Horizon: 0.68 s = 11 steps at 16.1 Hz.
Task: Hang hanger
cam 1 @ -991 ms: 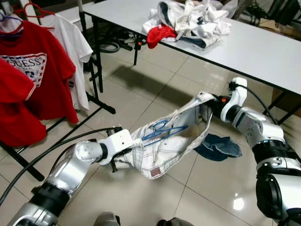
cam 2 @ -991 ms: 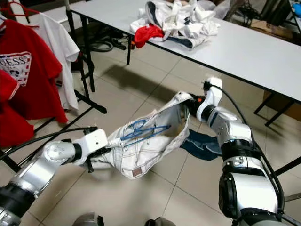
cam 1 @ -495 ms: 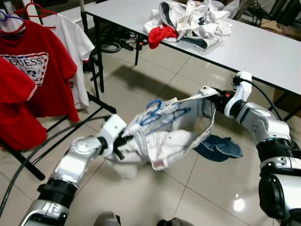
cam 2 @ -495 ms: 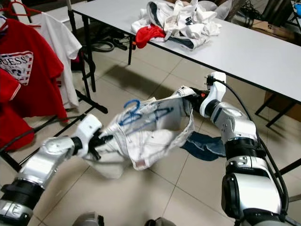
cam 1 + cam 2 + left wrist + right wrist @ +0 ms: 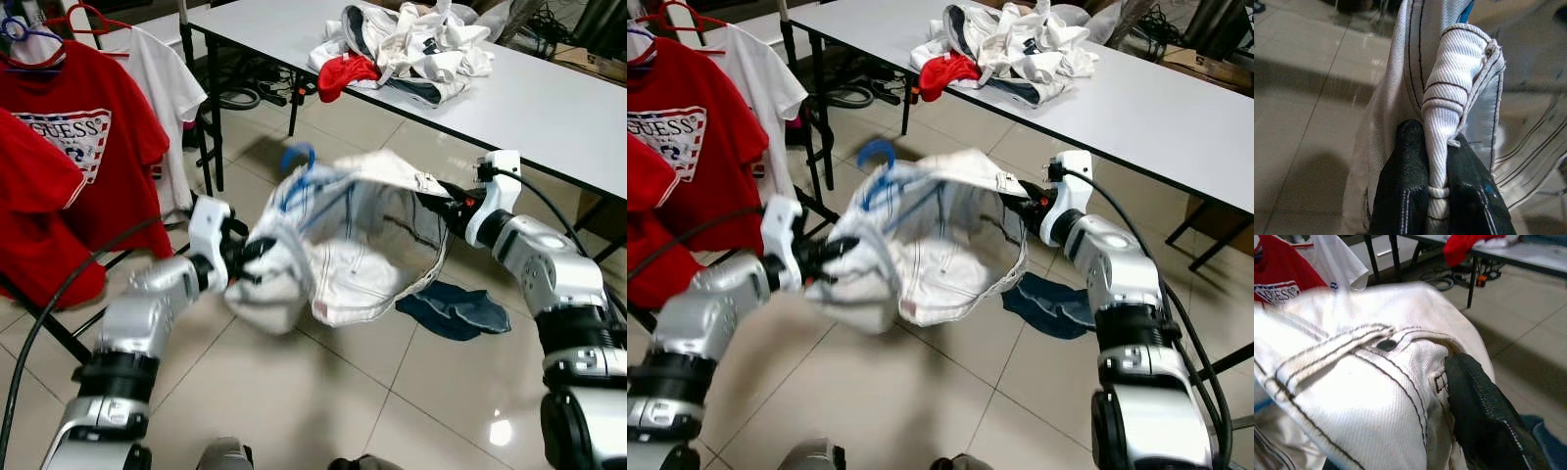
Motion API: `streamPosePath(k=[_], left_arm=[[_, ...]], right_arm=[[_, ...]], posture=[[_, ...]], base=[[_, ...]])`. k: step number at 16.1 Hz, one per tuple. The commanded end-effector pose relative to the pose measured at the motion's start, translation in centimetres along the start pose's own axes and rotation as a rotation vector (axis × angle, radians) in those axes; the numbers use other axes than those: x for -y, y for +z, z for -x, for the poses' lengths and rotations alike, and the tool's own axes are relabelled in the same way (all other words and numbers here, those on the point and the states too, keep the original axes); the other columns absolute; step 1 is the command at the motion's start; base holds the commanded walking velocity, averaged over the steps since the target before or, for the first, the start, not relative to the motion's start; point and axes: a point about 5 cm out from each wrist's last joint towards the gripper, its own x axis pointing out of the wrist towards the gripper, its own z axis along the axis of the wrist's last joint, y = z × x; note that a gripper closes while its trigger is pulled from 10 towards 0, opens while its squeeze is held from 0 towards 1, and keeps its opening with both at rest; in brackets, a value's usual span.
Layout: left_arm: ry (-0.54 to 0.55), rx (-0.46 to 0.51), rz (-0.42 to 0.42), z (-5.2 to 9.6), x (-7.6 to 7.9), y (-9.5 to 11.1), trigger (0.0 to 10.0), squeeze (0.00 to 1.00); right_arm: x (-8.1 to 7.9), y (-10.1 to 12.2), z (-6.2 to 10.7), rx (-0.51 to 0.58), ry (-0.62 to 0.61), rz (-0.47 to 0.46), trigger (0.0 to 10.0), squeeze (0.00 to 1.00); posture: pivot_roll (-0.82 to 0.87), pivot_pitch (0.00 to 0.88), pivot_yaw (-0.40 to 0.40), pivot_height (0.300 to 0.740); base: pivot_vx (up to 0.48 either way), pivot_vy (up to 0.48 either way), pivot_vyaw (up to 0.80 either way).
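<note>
Hanger [image 5: 299, 162], blue, hook pointing up, is threaded in white denim jeans [image 5: 353, 245] stretched crosswise, clamped by left hand [image 5: 1436, 161] and right hand [image 5: 446, 204].

Long white counter [image 5: 549, 108] at 1 o'clock carrying a heap of white and red clothes [image 5: 407, 49], red printed T-shirt [image 5: 83, 147] hanging at 10 o'clock, crumpled blue cloth [image 5: 456, 311] on glossy beige floor tiles [image 5: 323, 411] at 4 o'clock

White garment [image 5: 343, 245] with dark stitching; blue hanger [image 5: 297, 162]; red printed T-shirts [image 5: 73, 137], upper left; dark blue cloth [image 5: 453, 308] on beige tiles [image 5: 294, 401].
</note>
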Motion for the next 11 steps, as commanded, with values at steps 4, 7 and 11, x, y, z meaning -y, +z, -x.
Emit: streamPosePath(k=[4,7,11], left_arm=[[-0.02,0.062,-0.016,0.1,0.0,2.7,0.0,0.0],[-0.129,0.106,-0.076,-0.2,1.9,5.6,0.0,0.0],[-0.235,0.081,-0.205,-0.7,4.1,6.6,0.0,0.0]], right_arm=[[-1.2,0.1,1.4,0.066,-0.018,0.113,0.0,0.0],[-4.3,-3.1,1.5,0.016,0.047,0.175,0.0,0.0],[-7.6,-4.1,0.5,0.018,0.124,0.232,0.0,0.0]], posture=[[0.09,0.018,-0.103,0.74],[0.08,0.018,-0.092,0.74],[0.08,0.014,-0.095,0.74]], base=[[0.0,0.0,0.0],[0.0,0.0,0.0],[0.0,0.0,0.0]])
